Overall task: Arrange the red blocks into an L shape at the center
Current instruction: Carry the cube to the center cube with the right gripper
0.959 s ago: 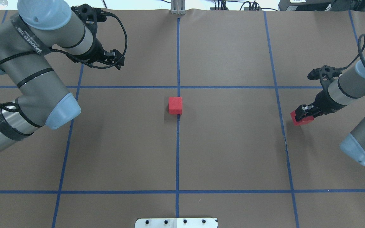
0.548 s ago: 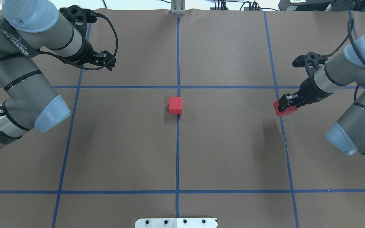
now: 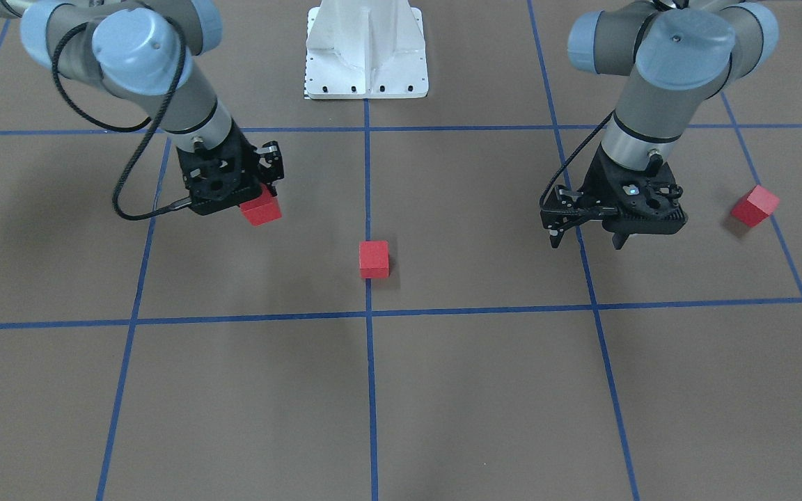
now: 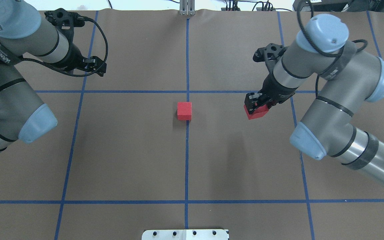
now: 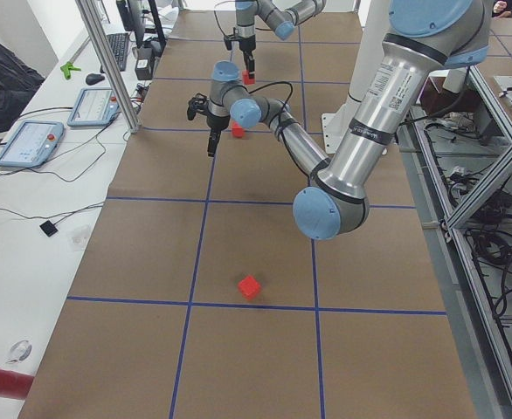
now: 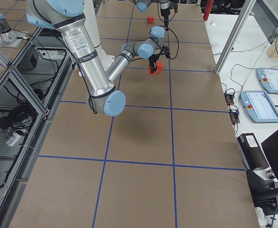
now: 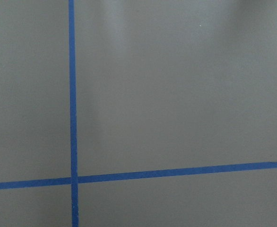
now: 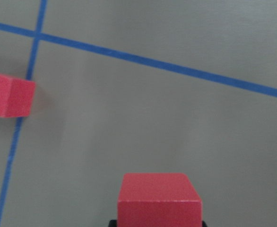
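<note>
Overhead exterior showed the right gripper [image 4: 256, 105] clamped on a red block [image 4: 255, 113], its jaws closed against the cube's sides and the cube held above the brown floor [image 4: 128, 160]. The right wrist view had that held block at the bottom middle of the frame, with a second red block [image 4: 184, 111] at its left edge. The second block sat on the floor at the center [image 4: 187, 143], straddling the middle vertical blue tape line [image 4: 187, 50], near where a horizontal line crossed it. In the overhead view the held block hung to the right of it, well apart, in the same grid row. Farther out, the left gripper [image 4: 97, 68] hovered near a grid line at the far left. The front-facing view showed its fingers spread wide with nothing between them. A third red block [image 3: 755, 205] lay on the floor beyond that gripper, beside a blue line, turned at an angle to the grid and well apart from the center.
</note>
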Available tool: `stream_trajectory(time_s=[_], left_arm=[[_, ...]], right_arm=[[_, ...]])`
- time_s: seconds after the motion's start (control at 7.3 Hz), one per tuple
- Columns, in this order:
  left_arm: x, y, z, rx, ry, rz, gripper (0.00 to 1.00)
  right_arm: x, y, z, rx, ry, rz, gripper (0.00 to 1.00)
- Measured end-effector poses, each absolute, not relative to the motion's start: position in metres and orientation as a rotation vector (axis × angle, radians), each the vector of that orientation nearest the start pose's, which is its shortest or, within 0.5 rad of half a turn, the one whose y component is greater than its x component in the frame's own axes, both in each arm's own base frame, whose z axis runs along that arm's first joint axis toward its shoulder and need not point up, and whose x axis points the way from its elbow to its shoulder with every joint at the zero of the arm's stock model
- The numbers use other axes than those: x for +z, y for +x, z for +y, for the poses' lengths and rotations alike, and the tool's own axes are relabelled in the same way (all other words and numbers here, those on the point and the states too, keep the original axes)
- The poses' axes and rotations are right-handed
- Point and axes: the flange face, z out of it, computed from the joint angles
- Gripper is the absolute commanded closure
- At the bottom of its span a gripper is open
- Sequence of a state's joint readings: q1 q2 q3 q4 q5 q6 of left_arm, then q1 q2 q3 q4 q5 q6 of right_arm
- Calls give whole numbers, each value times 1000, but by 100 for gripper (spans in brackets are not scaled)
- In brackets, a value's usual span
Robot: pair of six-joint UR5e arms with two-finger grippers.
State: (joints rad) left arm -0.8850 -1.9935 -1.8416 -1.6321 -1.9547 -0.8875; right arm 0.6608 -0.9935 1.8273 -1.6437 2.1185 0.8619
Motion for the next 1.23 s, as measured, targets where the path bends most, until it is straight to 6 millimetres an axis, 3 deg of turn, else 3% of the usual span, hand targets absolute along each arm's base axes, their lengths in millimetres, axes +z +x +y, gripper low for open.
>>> stream_trajectory(time_s=[0.27,0.55,0.82,1.23], left_arm=[[325,299,-529,-56,275,787,0],[342,293,-525,-59,278,788,0],[346,292,-524,-60,279,787,0],[347,292,-524,-65,276,787,0]], right_arm=[[170,-514,-426,-190,51,-899,100],[148,-574,-427,-141,32,-855,100],[151,-597,-432,-61,-13,-823,100],[170,-614,-441,-1,-40,-812,100]])
